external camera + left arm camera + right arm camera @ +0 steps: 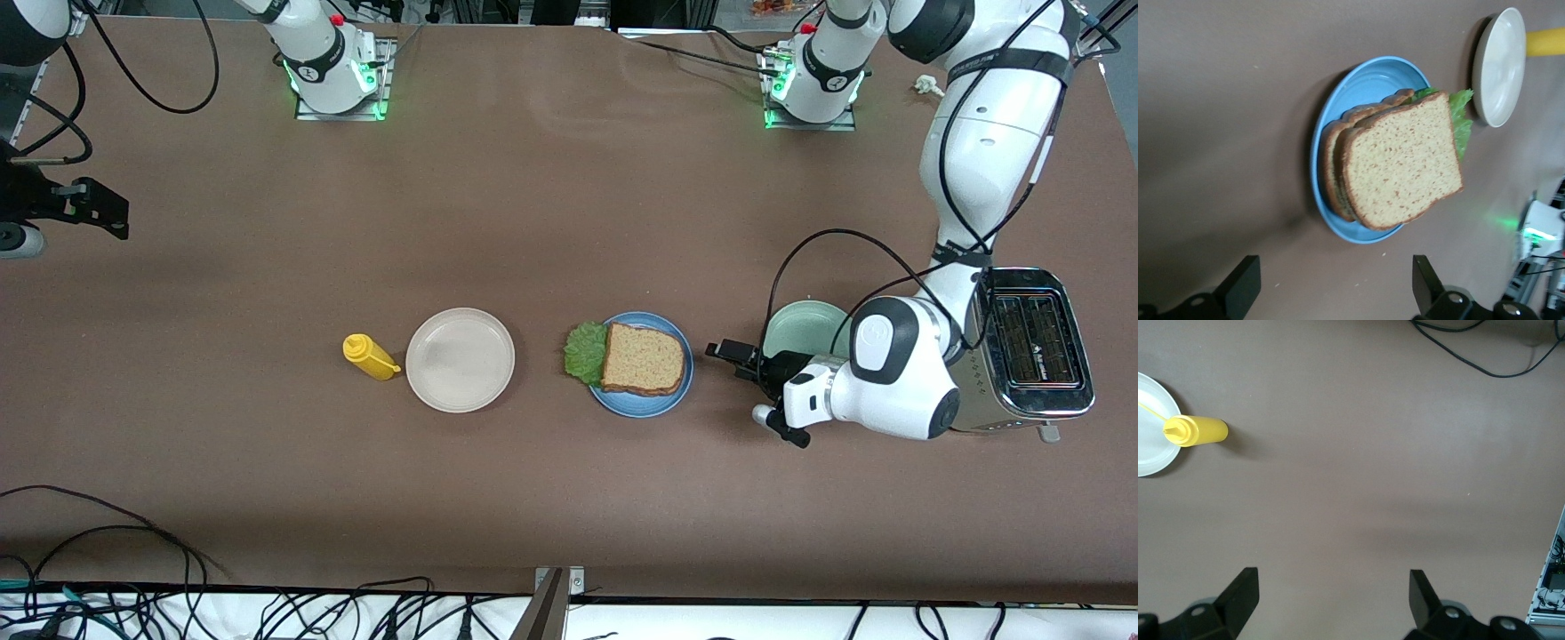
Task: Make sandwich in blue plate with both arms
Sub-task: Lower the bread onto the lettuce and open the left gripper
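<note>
The sandwich lies on the blue plate: two brown bread slices stacked, with green lettuce sticking out toward the right arm's end. In the left wrist view the sandwich rests on the blue plate, the top slice slightly offset. My left gripper hovers low beside the plate toward the left arm's end, open and holding nothing. My right gripper waits at the right arm's end of the table, open over bare tabletop.
A beige-white plate and a yellow squeeze bottle lie beside the blue plate toward the right arm's end. A pale green plate sits partly under the left arm, next to a silver toaster. Cables run along the near table edge.
</note>
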Robot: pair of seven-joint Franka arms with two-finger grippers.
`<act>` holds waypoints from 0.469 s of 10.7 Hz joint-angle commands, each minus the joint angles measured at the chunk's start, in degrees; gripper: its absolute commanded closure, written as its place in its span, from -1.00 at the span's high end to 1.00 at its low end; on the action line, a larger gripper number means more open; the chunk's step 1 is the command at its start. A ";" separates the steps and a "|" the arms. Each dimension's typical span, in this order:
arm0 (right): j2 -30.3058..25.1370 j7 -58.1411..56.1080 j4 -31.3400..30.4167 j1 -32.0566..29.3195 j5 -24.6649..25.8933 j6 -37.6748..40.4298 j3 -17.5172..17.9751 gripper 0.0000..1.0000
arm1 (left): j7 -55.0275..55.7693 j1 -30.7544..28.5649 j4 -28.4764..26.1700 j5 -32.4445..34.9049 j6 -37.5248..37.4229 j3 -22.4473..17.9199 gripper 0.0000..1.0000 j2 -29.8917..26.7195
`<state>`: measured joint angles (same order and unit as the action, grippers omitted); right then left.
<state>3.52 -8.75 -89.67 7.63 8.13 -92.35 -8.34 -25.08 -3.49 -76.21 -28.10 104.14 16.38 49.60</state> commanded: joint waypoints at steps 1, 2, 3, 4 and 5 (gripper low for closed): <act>0.17 1.10 0.99 0.10 0.13 0.16 0.08 1.00 | 7.72 0.50 -0.52 6.38 -1.57 -0.04 1.00 -5.03; 0.00 1.19 0.99 0.10 -0.05 0.16 0.08 1.00 | 11.33 0.85 -0.52 8.74 -2.19 0.05 1.00 -6.61; -0.09 1.19 1.17 0.10 -0.05 0.16 0.17 1.00 | 12.50 0.68 -0.52 11.37 -2.28 0.23 1.00 -8.36; -0.09 1.19 1.95 0.19 0.04 0.42 0.26 1.00 | 12.60 0.59 -0.52 12.09 -3.06 -0.03 1.00 -10.38; -0.09 1.10 2.05 0.19 0.04 0.33 0.26 1.00 | 12.68 0.07 -0.60 12.19 -3.94 -0.12 1.00 -11.71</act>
<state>3.45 -8.61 -89.20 7.64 8.13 -92.37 -8.32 -14.18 -2.99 -76.04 -18.33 102.62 16.73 42.37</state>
